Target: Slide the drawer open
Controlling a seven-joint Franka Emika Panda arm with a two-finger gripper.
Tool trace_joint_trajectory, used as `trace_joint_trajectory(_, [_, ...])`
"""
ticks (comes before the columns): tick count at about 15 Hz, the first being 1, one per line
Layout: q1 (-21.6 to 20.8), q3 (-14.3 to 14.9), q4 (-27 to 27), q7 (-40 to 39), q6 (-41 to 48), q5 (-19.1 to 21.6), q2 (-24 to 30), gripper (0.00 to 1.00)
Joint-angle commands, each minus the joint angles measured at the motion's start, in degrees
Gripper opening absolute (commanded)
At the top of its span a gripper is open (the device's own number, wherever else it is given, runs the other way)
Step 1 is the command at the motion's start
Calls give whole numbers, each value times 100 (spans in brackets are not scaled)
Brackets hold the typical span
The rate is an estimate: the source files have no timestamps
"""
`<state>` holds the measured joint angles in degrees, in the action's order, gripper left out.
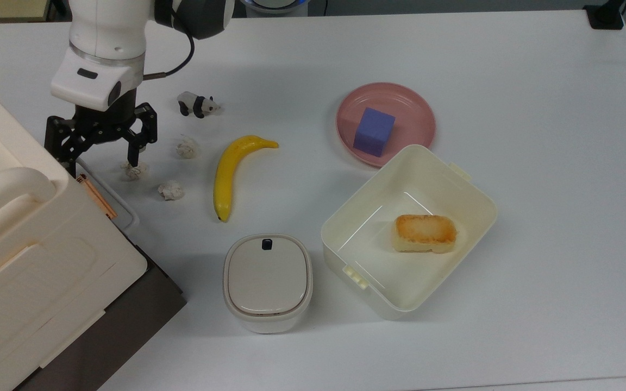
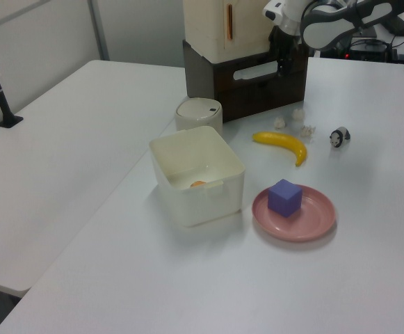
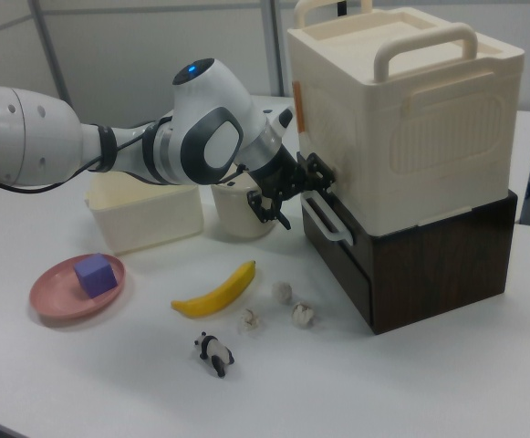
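The drawer (image 3: 336, 263) is a dark brown box under a big cream case, with a white loop handle (image 3: 327, 222) on its front. It looks closed. In the top view, the handle (image 1: 120, 203) juts from the cabinet at the top view's left. My gripper (image 1: 100, 162) hangs open over the far end of that handle, fingers spread wide. The right view shows the gripper (image 3: 294, 195) just at the handle's upper end; contact is unclear. In the left view, the gripper (image 2: 284, 65) sits in front of the drawer (image 2: 257, 95).
Three crumpled paper balls (image 1: 170, 190), a toy panda (image 1: 196, 103) and a banana (image 1: 230, 172) lie close to the gripper. A lidded white bin (image 1: 267, 281), a cream container (image 1: 470, 195) holding bread and a pink plate (image 1: 416, 111) with a purple cube stand further toward the top view's right.
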<state>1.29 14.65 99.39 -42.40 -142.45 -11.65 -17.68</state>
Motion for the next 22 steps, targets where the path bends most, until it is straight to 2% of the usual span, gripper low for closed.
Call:
trace_joint_trajectory(1, [-103, 108, 124, -67, -28, -57, 107, 100])
trace_joint_trajectory(6, [-243, 90, 484, -102, -20, -145, 45, 100])
trace_joint_trajectory(13, [-331, 73, 564, -85, 24, -189, -17, 100])
trace_joint_trajectory(17, [-577, 64, 888, -93, 297, -198, 176, 100])
trace_joint_trajectory(20, [-683, 55, 1327, -111, 437, -198, 615, 100])
trace_joint_trajectory(22, [-718, 46, 1381, -137, 778, -189, 827, 100])
